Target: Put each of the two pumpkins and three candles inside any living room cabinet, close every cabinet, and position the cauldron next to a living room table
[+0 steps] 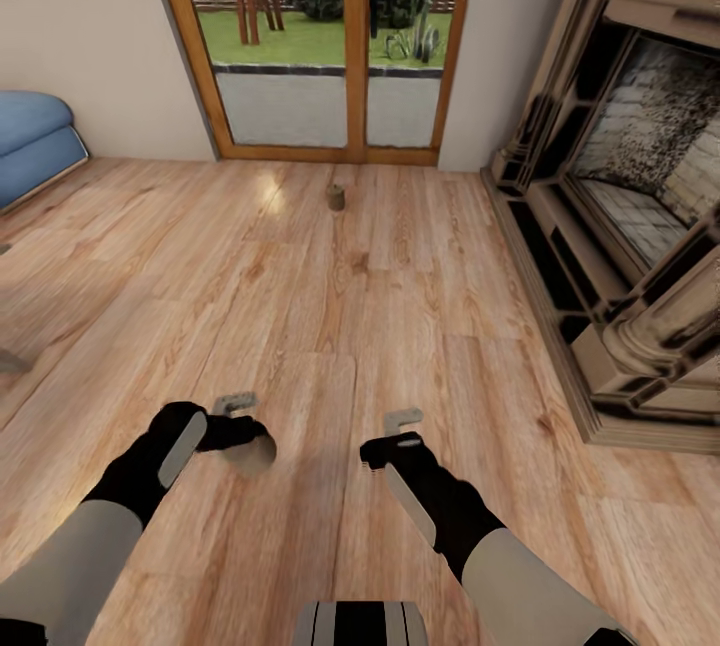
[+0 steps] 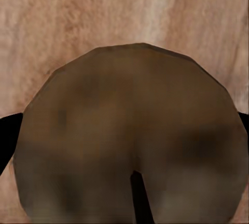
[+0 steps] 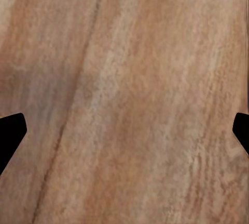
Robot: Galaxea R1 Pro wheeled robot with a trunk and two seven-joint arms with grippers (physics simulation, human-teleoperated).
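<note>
Plainly the job is mid-way at best: the robot stands on the bare light-brown plank floor in front of the tall grey-brown stone fireplace, and no cabinet, pumpkin or cauldron can be made out from here, so how many things are already stowed cannot be told.

One short, thick beige-brown pillar candle sits in the left pincer, well out from the fireplace on the floor side; in the left wrist view its rounded, faceted, darker end looms right before the camera with black fingers at either flank, so the pincer is closed around it. It presumably awaits carrying to a cabinet.

Another small dull object stands on the floor near the wooden-framed glass door, beyond the fireplace's near corner; it may be a further candle, but it is too small to say.

The right pincer carries nothing, its fingertips spread wide over bare planks.
</note>
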